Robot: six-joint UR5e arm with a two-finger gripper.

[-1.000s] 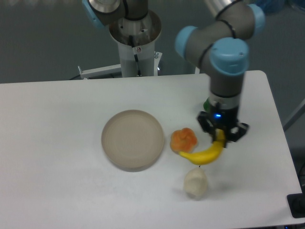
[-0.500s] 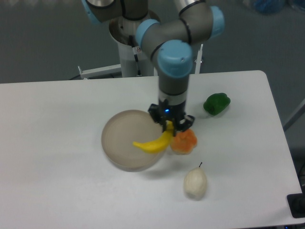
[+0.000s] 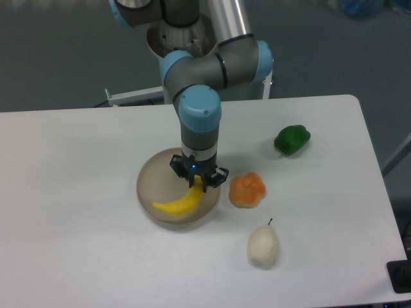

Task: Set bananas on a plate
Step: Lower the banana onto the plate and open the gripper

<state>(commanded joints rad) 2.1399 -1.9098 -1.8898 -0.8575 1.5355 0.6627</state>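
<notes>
A curved bright-yellow banana point(image 3: 176, 203) hangs over the front right part of the round beige-grey plate point(image 3: 153, 185) at the table's middle. My gripper point(image 3: 198, 183) points straight down and is shut on the banana's right end. The banana's left tip reaches toward the plate's front. I cannot tell whether the banana touches the dish.
A lumpy orange fruit point(image 3: 247, 190) lies just right of the plate, close to my gripper. A pale cream pear point(image 3: 264, 244) lies at the front right. A green pepper point(image 3: 292, 139) lies farther right and back. The robot's base point(image 3: 182, 51) stands behind the table.
My gripper has carried the banana leftward from beside the pear and orange fruit to over the plate. The green pepper, earlier hidden by the arm, now shows.
</notes>
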